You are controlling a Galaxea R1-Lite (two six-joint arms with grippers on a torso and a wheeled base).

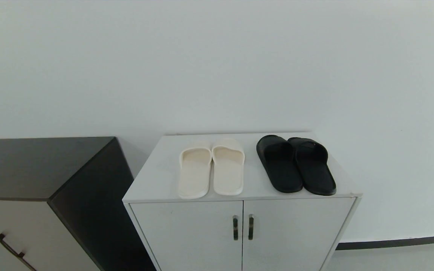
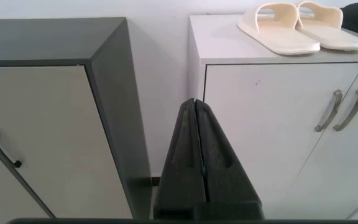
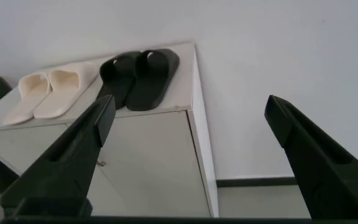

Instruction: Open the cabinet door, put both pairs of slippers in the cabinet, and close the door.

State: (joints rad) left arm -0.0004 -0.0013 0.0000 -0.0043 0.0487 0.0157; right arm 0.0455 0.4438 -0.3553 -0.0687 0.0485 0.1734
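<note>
- Cabinet (image 1: 153, 182): white, two doors, standing against the wall (image 1: 217, 67). Both pairs of slippers lie on its top.
- Doors: left door (image 1: 190, 237) and right door (image 1: 296, 231) are both shut and meet at the centre line.
- Handles: two upright metal bars, left handle (image 1: 235, 227) and right handle (image 1: 251, 226), one on each side of the centre seam and close together.
- White slippers (image 1: 198, 171): on the left half of the top, side by side and touching. Toes point to the wall and heels reach the front edge.
- Black slippers (image 1: 296, 165): on the right half of the top, side by side with inner edges touching. Toes point to the wall, and the pair is turned slightly so the heels lie toward the right front corner. They are apart from the white pair.
- Left gripper (image 2: 195, 107): fingers pressed together, holding nothing. It sits lower than the cabinet top, in front of the gap between the white cabinet and the dark cabinet (image 1: 32, 165), touching neither.
- Right gripper (image 3: 188, 115): fingers spread wide, holding nothing. It sits higher than the cabinet top, off the right front corner and clear of the cabinet.
- Dark cabinet: just left of the white cabinet, with a dark top and side, a pale front and a dark bar handle.
- Floor (image 1: 390, 259): pale, with a dark baseboard (image 1: 390, 244) along the wall to the right of the cabinet.
</note>
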